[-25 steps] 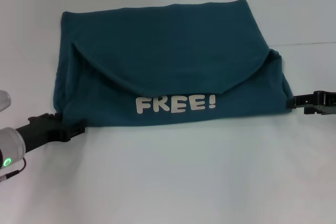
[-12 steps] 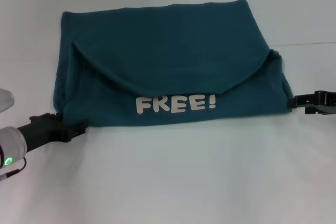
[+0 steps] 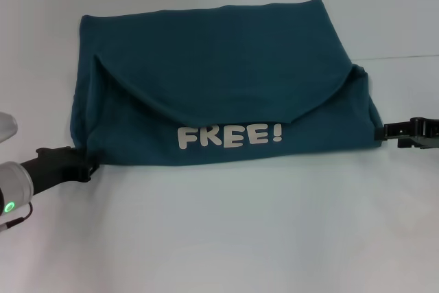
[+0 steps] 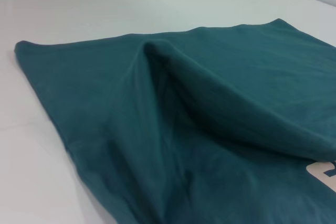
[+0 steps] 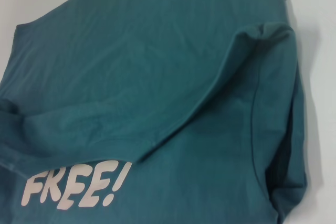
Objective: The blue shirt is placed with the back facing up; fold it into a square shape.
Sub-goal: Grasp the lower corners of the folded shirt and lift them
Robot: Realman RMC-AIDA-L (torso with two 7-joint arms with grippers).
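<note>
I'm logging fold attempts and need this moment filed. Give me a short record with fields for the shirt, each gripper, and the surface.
shirt: the blue shirt, partly folded, with the white "FREE!" lettering showing below the fold
shape: wide rectangle, not yet a square
left gripper: left gripper low at the shirt's near-left corner
right gripper: right gripper at the shirt's right edge
surface: white table

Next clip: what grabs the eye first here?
The blue shirt, partly folded mid-table, with white FREE! lettering on its near part. The left gripper sits at its near-left corner and the right gripper at its right edge.
</note>
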